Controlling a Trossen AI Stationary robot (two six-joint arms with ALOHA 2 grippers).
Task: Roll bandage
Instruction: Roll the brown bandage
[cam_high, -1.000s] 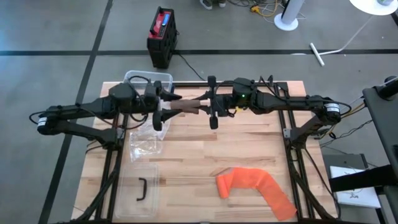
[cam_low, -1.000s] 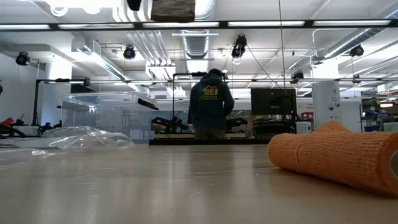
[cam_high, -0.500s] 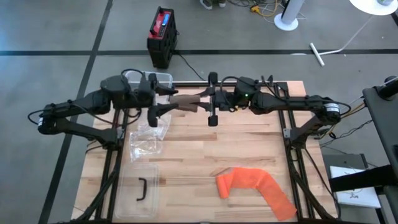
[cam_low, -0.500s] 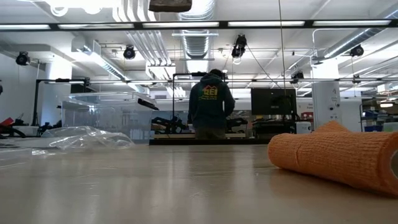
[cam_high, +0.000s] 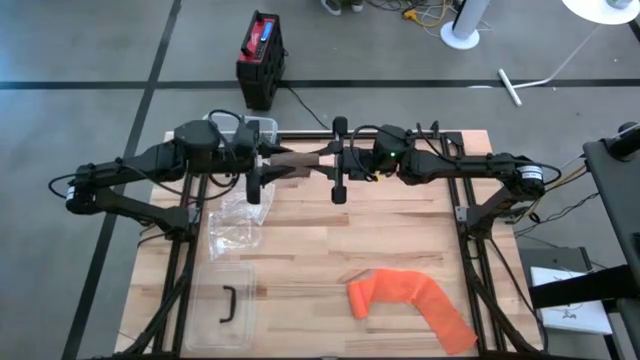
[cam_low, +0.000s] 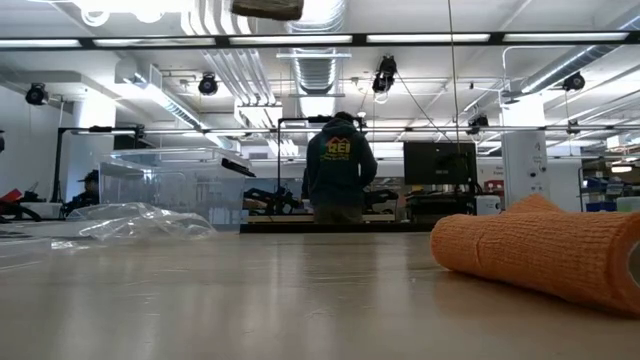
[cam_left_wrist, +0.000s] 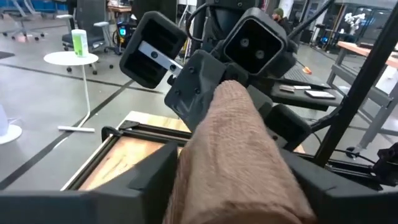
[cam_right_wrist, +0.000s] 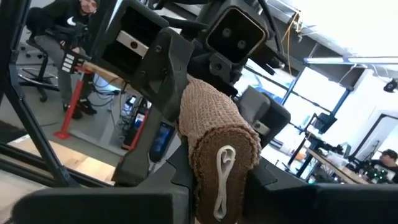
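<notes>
A brown bandage roll (cam_high: 298, 160) hangs level, high over the table's far middle, between my two grippers. It shows at the low view's top edge as the roll (cam_low: 268, 8). My left gripper (cam_high: 272, 160) comes at it from the left and is shut on its left end. My right gripper (cam_high: 326, 160) comes from the right and is shut on its other end, where a white clip (cam_right_wrist: 222, 180) sits. An orange bandage (cam_high: 410, 302), partly unrolled, lies flat on the table at the near right. My left gripper pinches the roll's left end by its sides (cam_left_wrist: 199, 180), one finger on each side. The fingers reach in level from the table's left and lie along the roll, which is clear of the table. My right gripper pinches the roll's clip end by its sides (cam_right_wrist: 198, 168) between its two fingers. These fingers come about level from the table's right and lie along the roll.
A crumpled clear plastic bag (cam_high: 236, 225) lies at the left. A clear container (cam_high: 236, 128) stands at the far left corner, and its lid with a black handle (cam_high: 228, 302) lies at the near left. A person (cam_low: 338, 170) stands in the room beyond.
Both grippers have carried the brown roll a little higher, and it shows less at the low view's top edge. My left arm has drawn up and toward the far edge. My right wrist has rolled slightly.
</notes>
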